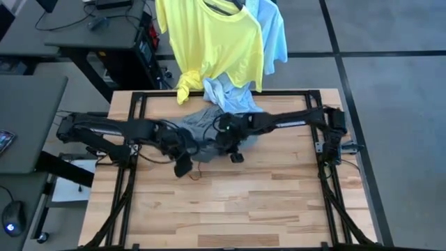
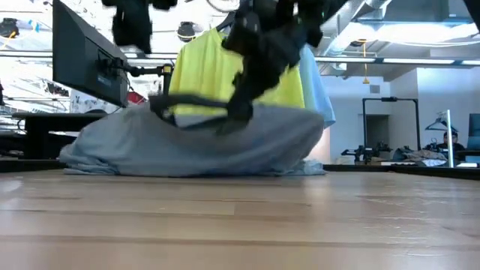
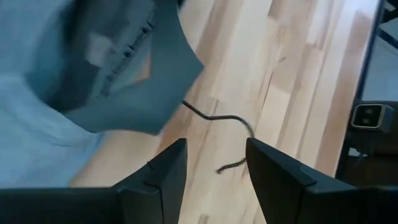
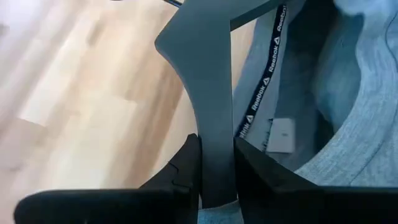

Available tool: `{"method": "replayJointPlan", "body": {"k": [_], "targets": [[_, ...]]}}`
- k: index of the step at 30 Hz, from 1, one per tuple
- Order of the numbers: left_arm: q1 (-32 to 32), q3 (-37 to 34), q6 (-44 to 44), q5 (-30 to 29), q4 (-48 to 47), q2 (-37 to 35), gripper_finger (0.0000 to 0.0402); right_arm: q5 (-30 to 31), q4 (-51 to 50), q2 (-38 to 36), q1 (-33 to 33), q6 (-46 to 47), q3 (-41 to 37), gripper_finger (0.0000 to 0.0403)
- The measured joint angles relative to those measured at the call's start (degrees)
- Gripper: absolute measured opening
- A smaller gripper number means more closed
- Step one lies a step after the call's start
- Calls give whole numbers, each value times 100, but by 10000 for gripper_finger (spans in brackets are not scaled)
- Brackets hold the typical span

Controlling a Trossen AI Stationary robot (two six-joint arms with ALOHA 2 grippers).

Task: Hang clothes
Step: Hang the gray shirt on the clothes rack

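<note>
Right hand [image 4: 216,171] clenched on hanger at grey T-shirt [image 4: 205,93] collar; left hand [image 3: 214,171] released beside it.

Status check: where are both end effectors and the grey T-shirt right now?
Right end effector shut on the hanger at the grey T-shirt's collar. Left end effector open over bare table, nothing held. Thin black hanger hook juts out over the wood beside the shirt.

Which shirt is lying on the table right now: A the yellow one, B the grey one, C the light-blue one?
B: the grey shirt lies heaped on the table, the hanger at its collar pinched in the right gripper; the other two hang behind.
</note>
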Motion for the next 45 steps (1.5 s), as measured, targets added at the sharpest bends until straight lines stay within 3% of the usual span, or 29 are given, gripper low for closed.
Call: {"method": "replayJointPlan", "body": {"k": [6,11,17,23,27,32,41,45], "targets": [[228,1853,360,-691,-1150,-52,148,-994,-2,-444,-450,1252,679,55],[351,2913,908,-1473,-1322,-51,148,-1977,85,-573,-780,2400,920,55],[510,3751,1873,-2246,-1284,-49,148,-3817,845,-628,-972,3513,948,55],[699,3960,2715,-2760,-1477,-46,148,-4791,2075,-626,-877,4559,948,55],[732,3960,3165,-2631,-2148,37,148,-4997,2700,-626,-892,5178,948,55],[700,3958,3404,-1637,-2462,145,148,-5022,2836,-626,-1103,5388,948,55],[806,4161,3646,-1721,-2586,-62,148,-5083,2862,-626,-1484,5596,948,55],[940,4352,3579,-1789,-3123,-85,148,-5108,2870,-626,-1581,5627,951,55]]}}
